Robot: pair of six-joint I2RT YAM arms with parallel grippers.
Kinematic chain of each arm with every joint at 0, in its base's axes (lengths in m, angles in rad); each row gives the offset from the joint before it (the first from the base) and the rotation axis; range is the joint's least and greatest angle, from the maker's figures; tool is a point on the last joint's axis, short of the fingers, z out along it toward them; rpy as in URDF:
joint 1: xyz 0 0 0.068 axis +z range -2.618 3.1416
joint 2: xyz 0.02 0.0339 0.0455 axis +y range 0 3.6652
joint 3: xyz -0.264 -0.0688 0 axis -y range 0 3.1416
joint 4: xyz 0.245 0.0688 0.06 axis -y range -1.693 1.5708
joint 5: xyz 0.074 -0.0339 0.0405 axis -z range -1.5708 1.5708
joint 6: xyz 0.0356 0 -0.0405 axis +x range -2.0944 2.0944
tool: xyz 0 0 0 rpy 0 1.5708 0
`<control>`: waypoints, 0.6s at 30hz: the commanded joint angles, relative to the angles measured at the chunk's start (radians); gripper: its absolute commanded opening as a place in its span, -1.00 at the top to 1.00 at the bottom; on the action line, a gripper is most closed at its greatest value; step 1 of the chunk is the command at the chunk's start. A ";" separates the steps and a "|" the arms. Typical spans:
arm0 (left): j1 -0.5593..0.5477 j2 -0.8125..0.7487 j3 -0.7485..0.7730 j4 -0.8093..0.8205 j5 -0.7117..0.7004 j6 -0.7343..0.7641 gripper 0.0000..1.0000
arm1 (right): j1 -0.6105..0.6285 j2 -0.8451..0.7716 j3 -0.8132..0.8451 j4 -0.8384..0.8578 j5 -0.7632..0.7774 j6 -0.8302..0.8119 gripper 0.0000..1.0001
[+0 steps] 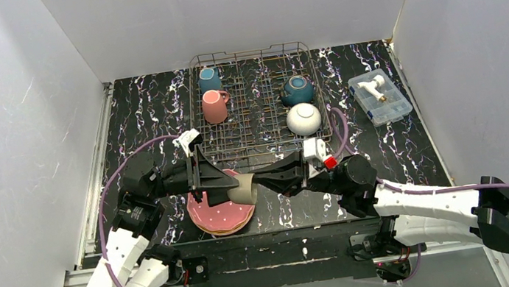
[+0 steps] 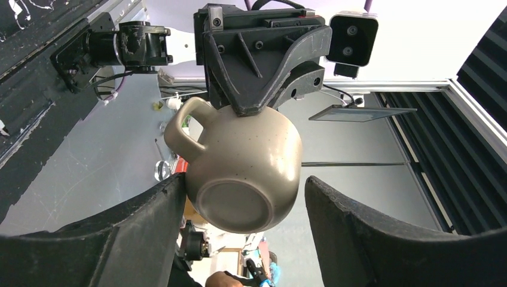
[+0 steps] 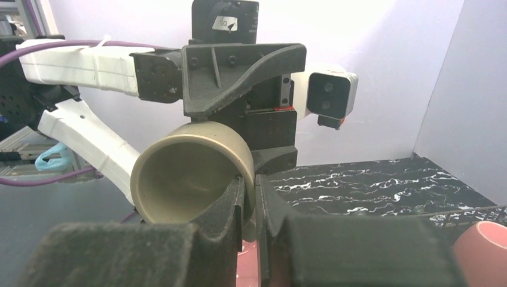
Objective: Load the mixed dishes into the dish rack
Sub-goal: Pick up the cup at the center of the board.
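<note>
While it hangs in the air on its side, the grey mug is not in the rack. It is just in front of the rack's near edge, over the right edge of the plates. Its mouth faces right and its flat bottom faces left.

The right claw pinches the mug's rim, with one finger inside the cup and one outside. The left claw is spread wide around the bottom end of the mug. One of its fingers touches the mug's side. The other finger is just beside the mug with a small gap.

The plates sit in a pile on the table, with a pink dotted one on top.

The rack has four things in it. A blue mug is at the far left, and a pink mug is just in front of it. A teal bowl is on the right side, and a white bowl is just in front of that.

A clear box with a white thing inside sits to the right of the rack, apart from it.

The left arm reaches in from the left and the right arm from the right. Both are stretched high over the table, and the two claws point at each other with the mug between them.
</note>
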 commanded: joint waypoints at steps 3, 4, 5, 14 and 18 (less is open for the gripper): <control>-0.004 -0.030 0.029 0.097 0.021 -0.033 -0.28 | 0.004 0.002 -0.022 0.087 0.050 0.007 0.97; -0.004 -0.029 0.029 0.100 0.021 -0.034 -0.25 | 0.005 0.004 -0.022 0.089 0.051 0.009 0.97; -0.003 -0.029 0.028 0.103 0.022 -0.036 -0.24 | 0.006 0.009 -0.021 0.091 0.053 0.009 0.97; -0.003 -0.033 0.024 0.123 0.025 -0.037 0.15 | 0.012 0.030 -0.018 0.090 0.061 0.014 0.97; -0.003 -0.033 0.022 0.126 0.024 -0.029 0.39 | 0.012 0.015 -0.015 0.050 0.081 0.014 0.97</control>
